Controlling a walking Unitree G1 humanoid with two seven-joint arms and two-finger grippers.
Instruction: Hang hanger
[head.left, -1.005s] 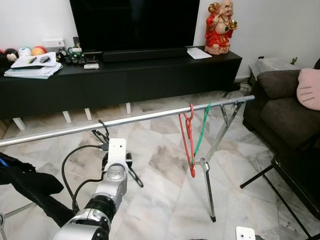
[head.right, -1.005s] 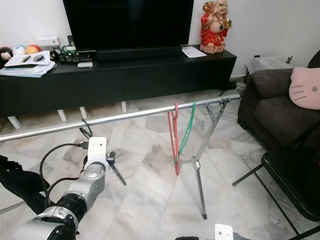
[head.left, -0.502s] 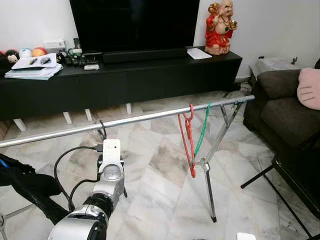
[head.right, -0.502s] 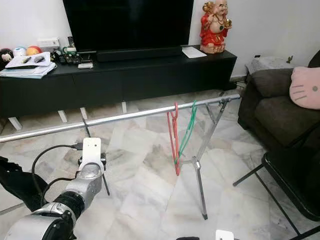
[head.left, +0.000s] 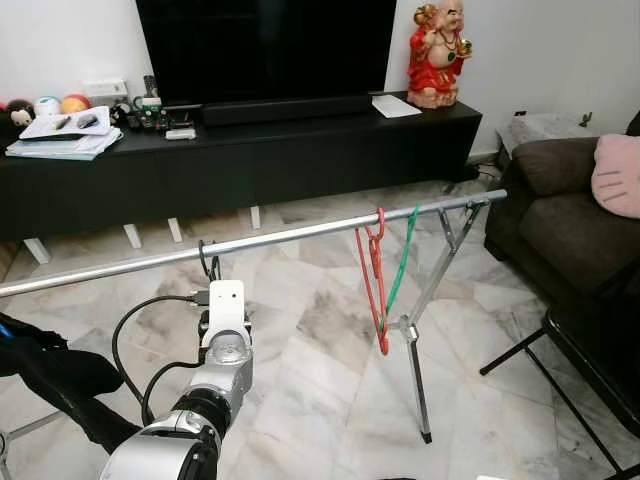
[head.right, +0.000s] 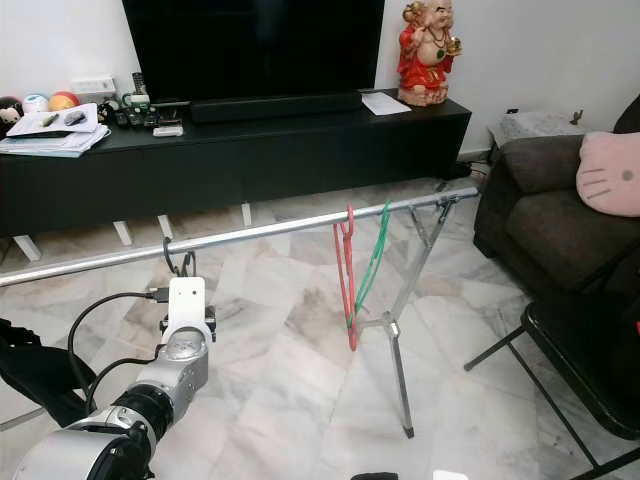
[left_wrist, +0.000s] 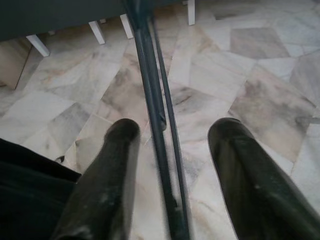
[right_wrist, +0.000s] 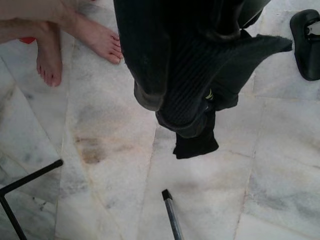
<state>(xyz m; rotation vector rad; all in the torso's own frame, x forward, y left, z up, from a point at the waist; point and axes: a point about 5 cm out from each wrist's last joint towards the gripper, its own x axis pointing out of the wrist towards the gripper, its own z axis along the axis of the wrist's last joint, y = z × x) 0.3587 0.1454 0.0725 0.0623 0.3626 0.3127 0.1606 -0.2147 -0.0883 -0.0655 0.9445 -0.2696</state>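
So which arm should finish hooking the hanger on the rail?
Left. Its gripper is open around the black hanger, whose hook sits at the rail. The right arm hangs low.

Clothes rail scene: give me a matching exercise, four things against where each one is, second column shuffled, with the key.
Things:
1. red hanger
2. black hanger
3. red figurine
4. pink cushion

Places:
A. on the dark sofa at the right
B. on the black TV cabinet
C. hooked over the rail just ahead of the left gripper
D. hanging beside the green hanger, near the rail's right end

Pairs: 1-D, 2-C, 3-B, 4-A
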